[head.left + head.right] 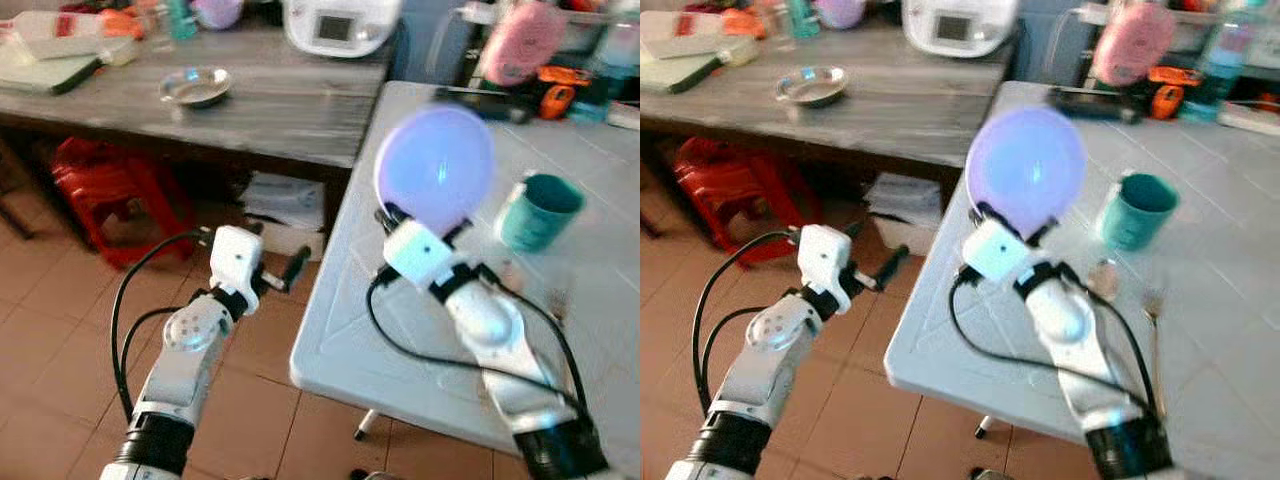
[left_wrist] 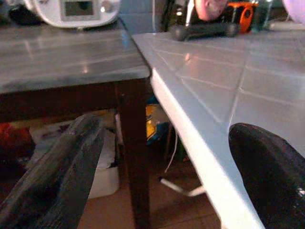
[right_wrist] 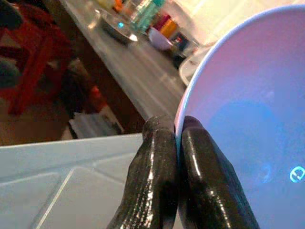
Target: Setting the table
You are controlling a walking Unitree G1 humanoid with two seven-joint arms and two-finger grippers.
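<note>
Head view: the right gripper [image 1: 425, 222] holds a lilac plate [image 1: 435, 168] up above the white table [image 1: 600, 260], gripped by its lower rim, with a teal cup [image 1: 538, 211] on the table just beside it. The left gripper [image 1: 283, 276] hangs off the table's edge.

Left wrist: its fingers [image 2: 57, 176] spread apart.

Right wrist: fingers [image 3: 152, 191] pinched on the plate's rim

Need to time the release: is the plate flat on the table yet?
No. The plate stands tilted on edge, right gripper pinching its rim.

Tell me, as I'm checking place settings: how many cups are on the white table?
1: a teal cup beside the plate the right gripper holds. Others may be hidden.
</note>
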